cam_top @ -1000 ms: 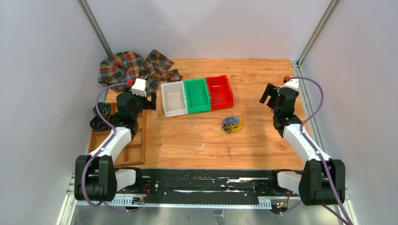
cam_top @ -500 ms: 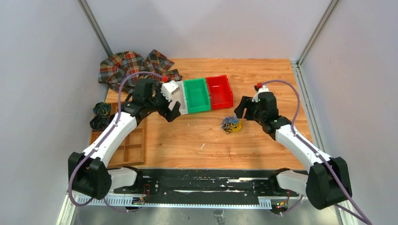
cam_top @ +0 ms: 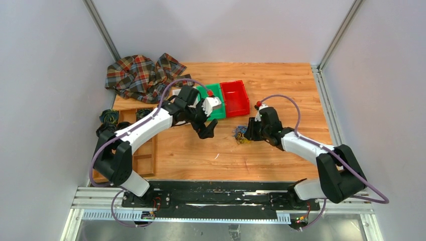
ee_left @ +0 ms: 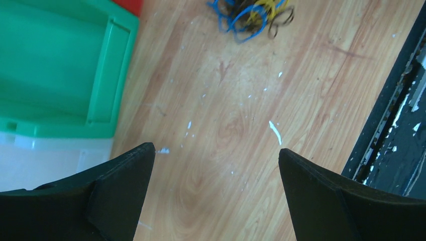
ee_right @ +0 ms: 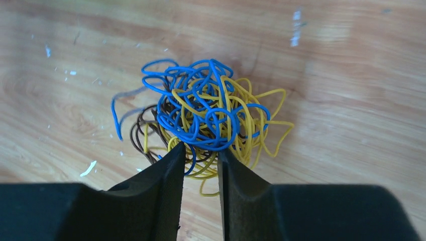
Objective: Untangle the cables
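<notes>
The cables [cam_top: 240, 134] are a small tangle of thin blue, yellow and dark brown strands lying on the wooden table. My right gripper [cam_top: 247, 132] is down at the right edge of the tangle. In the right wrist view the cables [ee_right: 206, 118] fill the middle, and my right gripper [ee_right: 201, 149] has its jaws drawn close with a narrow gap. A few strands of the near edge lie in that gap, not pinched. My left gripper [cam_top: 205, 126] hovers left of the tangle, wide open and empty [ee_left: 213, 150]. The cables [ee_left: 251, 15] show at the top of the left wrist view.
A green bin [cam_top: 217, 96] and a red bin [cam_top: 235, 98] stand behind the tangle; a white bin [ee_left: 50, 160] lies under my left arm. A plaid cloth [cam_top: 140, 73] is at the back left. A wooden tray [cam_top: 143, 155] and dark coiled bundles [cam_top: 108, 118] are at the left.
Both arms swung in from the sides towards the tangle. The right gripper came down onto its edge and its jaws narrowed from wide open. The left gripper stayed wide open.
</notes>
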Motion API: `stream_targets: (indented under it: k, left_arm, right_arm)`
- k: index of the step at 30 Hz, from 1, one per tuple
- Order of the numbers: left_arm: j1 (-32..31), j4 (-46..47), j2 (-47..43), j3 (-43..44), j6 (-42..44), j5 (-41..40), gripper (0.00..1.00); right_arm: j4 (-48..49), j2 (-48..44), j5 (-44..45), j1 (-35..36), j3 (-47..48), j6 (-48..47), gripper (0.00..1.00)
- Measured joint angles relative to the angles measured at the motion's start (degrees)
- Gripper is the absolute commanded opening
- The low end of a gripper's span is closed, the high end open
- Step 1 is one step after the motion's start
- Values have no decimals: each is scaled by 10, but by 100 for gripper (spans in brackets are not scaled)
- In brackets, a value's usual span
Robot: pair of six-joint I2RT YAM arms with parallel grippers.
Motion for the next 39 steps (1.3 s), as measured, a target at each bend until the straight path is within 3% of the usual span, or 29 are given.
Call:
stream_targets:
  k: [10, 20, 39]
  left_arm:
    - [-12, 0, 51, 39, 4, 44, 100]
    - [-20, 0, 86, 48, 11, 78, 88]
    - [-50, -10, 164, 100, 137, 98, 48]
  right_arm:
    - [68, 22, -38, 75, -24, 21, 1]
    - [115, 20, -94, 100, -26, 37, 1]
    - [123, 20, -108, 103, -37, 37, 0]
